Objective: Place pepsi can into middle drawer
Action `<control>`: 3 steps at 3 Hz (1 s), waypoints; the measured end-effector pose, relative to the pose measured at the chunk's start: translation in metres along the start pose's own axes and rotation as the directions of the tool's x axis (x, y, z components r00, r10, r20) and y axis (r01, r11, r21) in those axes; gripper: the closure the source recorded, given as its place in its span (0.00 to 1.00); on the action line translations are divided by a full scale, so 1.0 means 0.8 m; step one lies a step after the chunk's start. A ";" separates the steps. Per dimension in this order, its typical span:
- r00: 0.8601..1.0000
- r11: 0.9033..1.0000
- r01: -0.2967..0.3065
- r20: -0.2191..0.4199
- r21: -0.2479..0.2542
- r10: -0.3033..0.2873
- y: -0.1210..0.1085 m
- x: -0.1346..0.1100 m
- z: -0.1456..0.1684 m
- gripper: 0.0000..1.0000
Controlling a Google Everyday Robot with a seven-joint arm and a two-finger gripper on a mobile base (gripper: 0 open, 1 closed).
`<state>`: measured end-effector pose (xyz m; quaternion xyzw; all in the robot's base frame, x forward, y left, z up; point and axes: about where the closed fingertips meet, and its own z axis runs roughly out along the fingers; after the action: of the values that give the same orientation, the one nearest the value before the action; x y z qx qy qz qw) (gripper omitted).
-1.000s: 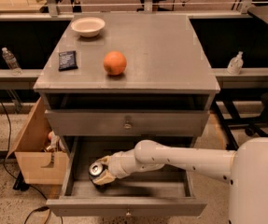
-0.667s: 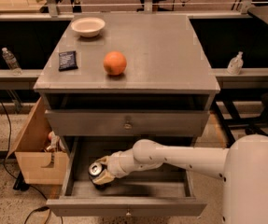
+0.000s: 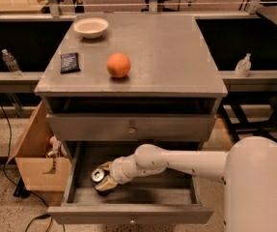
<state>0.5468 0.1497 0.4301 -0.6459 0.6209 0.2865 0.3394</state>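
The pepsi can point(image 3: 98, 175), dark with a silver top and pull tab, lies tilted inside the open middle drawer point(image 3: 128, 196), low over its tray floor at the left. My gripper point(image 3: 103, 177) reaches in from the right on a white arm and is shut on the can, its tan fingers point(image 3: 107, 182) around the can's body. The can's lower part is hidden by the fingers. I cannot tell if the can touches the drawer floor.
On the grey cabinet top point(image 3: 176, 52) are an orange point(image 3: 118, 65), a white bowl point(image 3: 90, 27) and a dark packet point(image 3: 70, 62). The upper drawer point(image 3: 131, 126) shows only its front. An open cardboard box point(image 3: 39, 158) stands left. Clear bottles sit on side shelves point(image 3: 10, 63).
The gripper with the can has barely shifted, perhaps slightly lower in the drawer. The arm's upper part moved left; nothing else moved.
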 end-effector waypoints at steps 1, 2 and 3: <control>1.000 1.000 0.000 0.001 -0.003 0.000 0.001 -0.001 0.001 0.75; 1.000 1.000 0.000 0.002 -0.006 0.000 0.003 -0.001 0.003 0.51; 1.000 1.000 0.001 0.003 -0.009 -0.001 0.005 -0.002 0.005 0.28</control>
<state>0.5433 0.1540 0.4285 -0.6473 0.6188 0.2903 0.3374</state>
